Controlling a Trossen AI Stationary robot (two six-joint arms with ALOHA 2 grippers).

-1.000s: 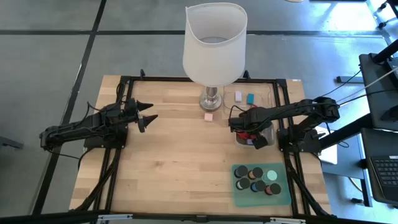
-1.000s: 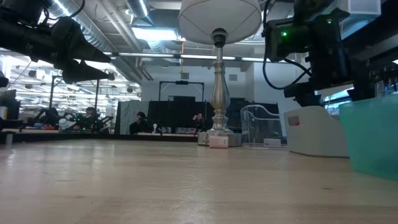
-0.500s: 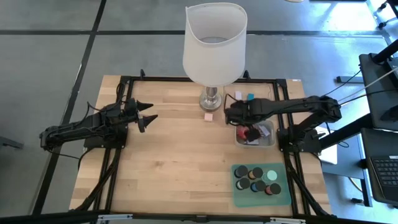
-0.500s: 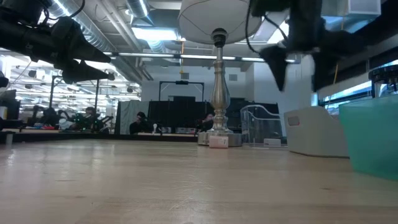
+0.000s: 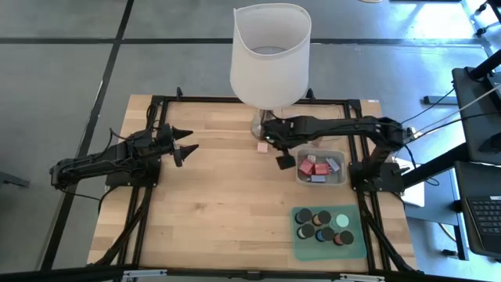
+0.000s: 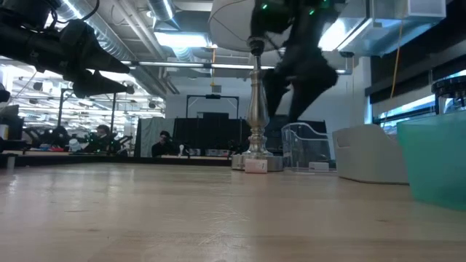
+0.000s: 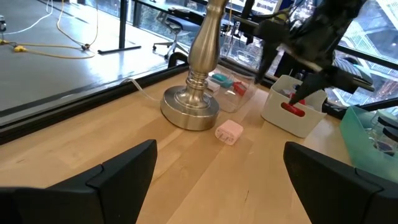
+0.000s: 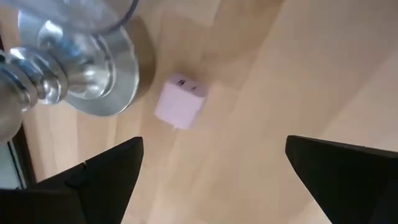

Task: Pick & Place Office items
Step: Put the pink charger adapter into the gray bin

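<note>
A small pink block (image 8: 179, 102) lies flat on the wood next to the lamp's metal base (image 8: 81, 68); the high view shows the pink block (image 5: 262, 146) too. My right gripper (image 5: 275, 150) hangs above the table just right of the block, pointing steeply down, open and holding nothing. My left gripper (image 5: 192, 139) waits open above the table's left half, aimed at the lamp. Several black round cylinders and a mint-green disc (image 5: 342, 220) sit in the green bin (image 5: 356, 247).
The white-shaded lamp (image 5: 270, 55) stands at the far middle of the table. A grey tray (image 5: 300, 177) with red, pink and white blocks stands right of my right gripper. A clear tray (image 7: 239, 87) sits behind it. Bare wood fills the middle and near left.
My right gripper has travelled from over the grey tray toward the table's left, to the pink block by the lamp base. On the way it rose and tipped to point more steeply down. The blocks in the tray now show uncovered.
</note>
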